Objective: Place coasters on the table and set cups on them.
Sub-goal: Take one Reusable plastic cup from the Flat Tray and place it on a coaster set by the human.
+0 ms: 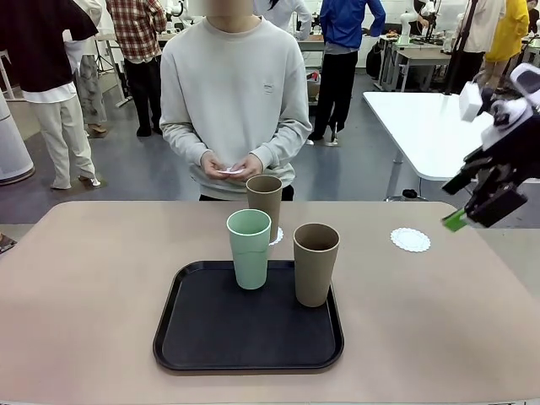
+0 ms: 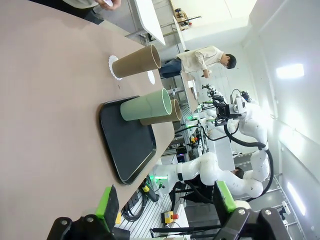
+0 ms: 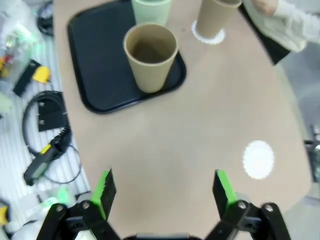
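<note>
On the beige table (image 1: 101, 278), one brown cup (image 1: 265, 205) stands on a lacy white coaster (image 1: 277, 237) just behind the black tray (image 1: 202, 337). On the tray are a mint cup (image 1: 250, 249) and a second brown cup (image 1: 315, 264). A bare coaster (image 1: 411, 240) lies at the right. The person's hands hold another white coaster (image 1: 229, 170). My right gripper (image 1: 474, 207) hovers open above the table's right edge. In its wrist view, the tray cup (image 3: 150, 57) and the bare coaster (image 3: 258, 159) lie ahead of the open fingers. My left gripper (image 2: 165, 202) is open and holds nothing, far from the cups (image 2: 146, 104).
A person in a grey sweatshirt (image 1: 236, 93) stands at the far edge. A white table (image 1: 422, 126) is behind on the right. Cables and a handheld device (image 3: 45, 150) lie beyond the table's near edge. The tabletop left of the tray is bare.
</note>
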You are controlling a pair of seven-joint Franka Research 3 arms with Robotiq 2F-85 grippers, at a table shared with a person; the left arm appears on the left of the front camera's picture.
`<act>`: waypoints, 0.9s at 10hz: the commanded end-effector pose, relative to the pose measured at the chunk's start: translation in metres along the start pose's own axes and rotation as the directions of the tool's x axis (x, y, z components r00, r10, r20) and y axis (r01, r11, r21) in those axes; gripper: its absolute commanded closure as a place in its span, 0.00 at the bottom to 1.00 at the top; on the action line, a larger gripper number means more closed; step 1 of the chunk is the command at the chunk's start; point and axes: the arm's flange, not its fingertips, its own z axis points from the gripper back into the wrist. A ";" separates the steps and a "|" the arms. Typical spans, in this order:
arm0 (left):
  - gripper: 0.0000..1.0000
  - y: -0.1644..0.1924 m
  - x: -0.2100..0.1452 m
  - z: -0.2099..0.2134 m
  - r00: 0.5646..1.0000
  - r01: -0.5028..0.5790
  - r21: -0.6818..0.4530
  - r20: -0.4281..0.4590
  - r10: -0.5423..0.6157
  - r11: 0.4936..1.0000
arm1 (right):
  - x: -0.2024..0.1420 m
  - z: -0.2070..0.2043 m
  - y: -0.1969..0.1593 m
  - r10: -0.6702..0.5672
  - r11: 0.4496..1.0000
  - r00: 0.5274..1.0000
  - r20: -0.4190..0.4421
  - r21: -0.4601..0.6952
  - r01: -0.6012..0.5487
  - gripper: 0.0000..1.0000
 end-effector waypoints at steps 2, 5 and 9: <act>0.00 -0.001 0.000 0.002 1.000 0.003 -0.004 0.005 -0.003 1.000 | 0.004 0.011 0.000 0.013 0.999 1.000 -0.003 -0.039 -0.013 0.00; 0.00 -0.001 0.000 0.002 1.000 0.003 -0.004 0.005 -0.003 1.000 | -0.012 -0.009 -0.002 0.161 0.977 0.977 0.138 0.117 -0.177 0.00; 0.00 -0.001 0.000 0.002 1.000 0.003 -0.004 0.005 -0.003 1.000 | -0.046 -0.065 -0.022 0.046 0.974 0.868 0.494 0.172 -0.149 0.00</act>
